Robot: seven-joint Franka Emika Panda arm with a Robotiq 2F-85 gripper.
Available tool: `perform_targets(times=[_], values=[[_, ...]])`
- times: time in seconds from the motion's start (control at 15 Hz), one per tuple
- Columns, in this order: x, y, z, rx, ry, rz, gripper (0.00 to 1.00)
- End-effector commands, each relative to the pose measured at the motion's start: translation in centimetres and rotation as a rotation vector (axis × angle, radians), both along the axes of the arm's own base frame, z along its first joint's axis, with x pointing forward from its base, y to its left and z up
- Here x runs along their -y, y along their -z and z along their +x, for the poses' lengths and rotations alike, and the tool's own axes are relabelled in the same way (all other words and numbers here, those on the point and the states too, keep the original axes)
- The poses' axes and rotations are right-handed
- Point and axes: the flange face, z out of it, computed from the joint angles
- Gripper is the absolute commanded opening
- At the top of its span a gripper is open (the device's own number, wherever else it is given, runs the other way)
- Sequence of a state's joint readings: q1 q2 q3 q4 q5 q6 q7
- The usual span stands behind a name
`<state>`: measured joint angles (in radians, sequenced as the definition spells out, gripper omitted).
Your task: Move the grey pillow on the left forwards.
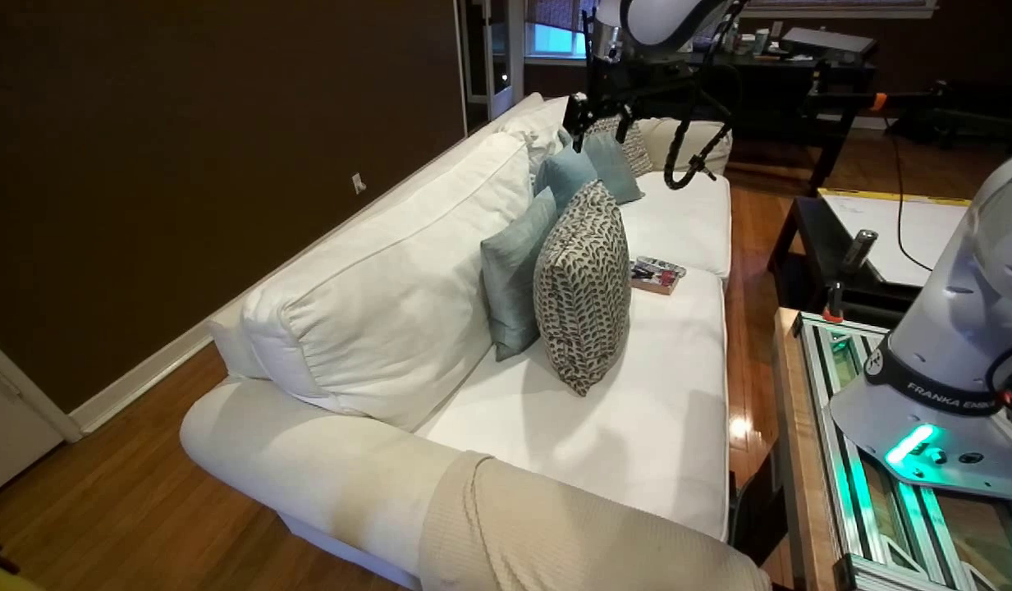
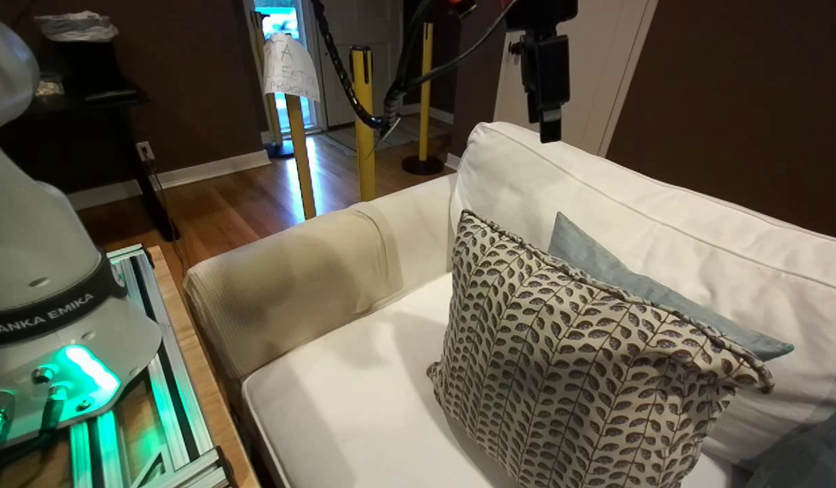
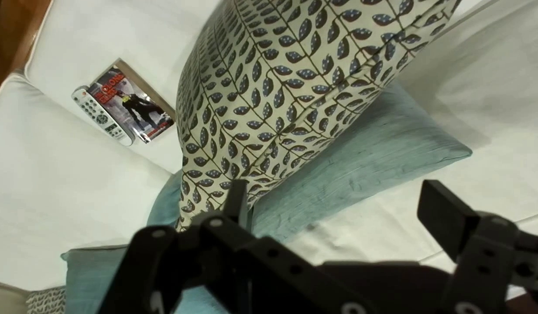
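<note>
The grey pillow (image 1: 518, 275), plain grey-blue, stands tilted against the white sofa back in an exterior view. It also shows in an exterior view (image 2: 651, 295) and in the wrist view (image 3: 351, 161). The speckled leaf-patterned pillow (image 1: 583, 283) stands in front and hides much of it; it also shows in an exterior view (image 2: 567, 359) and in the wrist view (image 3: 277, 83). My gripper (image 3: 336, 203) is open and empty. It hangs above the pillows in both exterior views (image 1: 600, 131) (image 2: 550, 122). In the wrist view, the grey pillow's upper edge passes below and between the fingers.
Paler blue pillows (image 1: 567, 174) (image 1: 614, 168) and another patterned pillow (image 1: 634, 148) lie farther along the sofa. A book (image 3: 131, 102) and a remote (image 3: 103, 115) lie on the seat. The sofa back (image 1: 407, 271) and armrest (image 1: 473, 501) border the seat.
</note>
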<state>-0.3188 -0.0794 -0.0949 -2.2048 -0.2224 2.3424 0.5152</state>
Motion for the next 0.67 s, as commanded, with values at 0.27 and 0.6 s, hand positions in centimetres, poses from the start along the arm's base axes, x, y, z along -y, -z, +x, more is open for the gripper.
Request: perform_targets(times=[0.27,0.6], values=[[6.1,3.5,4.7,-0.122,0.237,0.263,1.00],[8.7,8.1,10.2,-0.158,0.275,0.234,1.00]])
